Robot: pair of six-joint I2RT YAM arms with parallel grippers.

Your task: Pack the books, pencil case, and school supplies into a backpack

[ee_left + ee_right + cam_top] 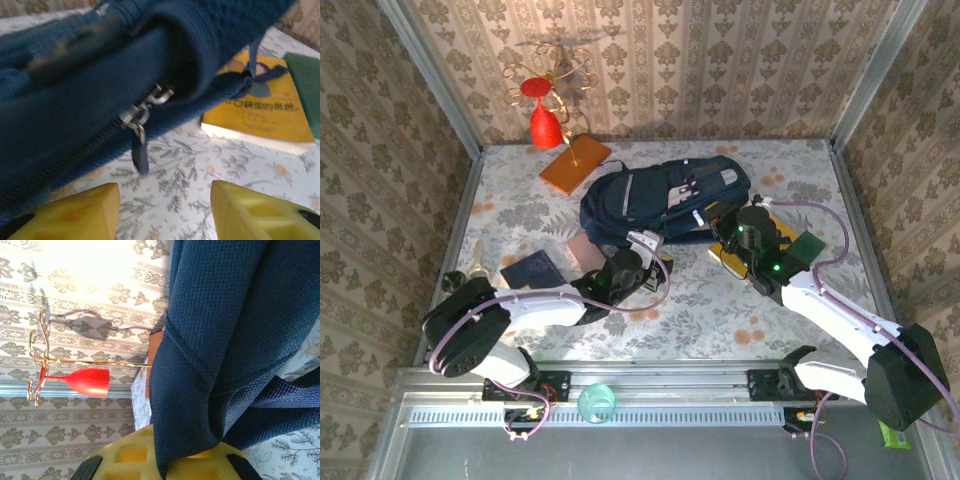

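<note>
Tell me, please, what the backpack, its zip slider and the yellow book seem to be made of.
Backpack: woven, synthetic-looking fabric, matte navy; a coarse weave and stitched seams show. Zip slider: probably metal, silvery with bright glints. Yellow book: paper, likely a smooth printed cover; a pale page edge shows along its side.

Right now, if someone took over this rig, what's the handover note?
Left gripper: open, facing the metal zipper pull of the navy-blue fabric backpack, not gripping it.
Right gripper: shut on the backpack's fabric.
Lying out: yellow-covered book and dark green book beside the right arm; navy blue book and pale-pink pouch beside the left.
Done: nothing visibly packed. Left: unzip, load everything.
</note>
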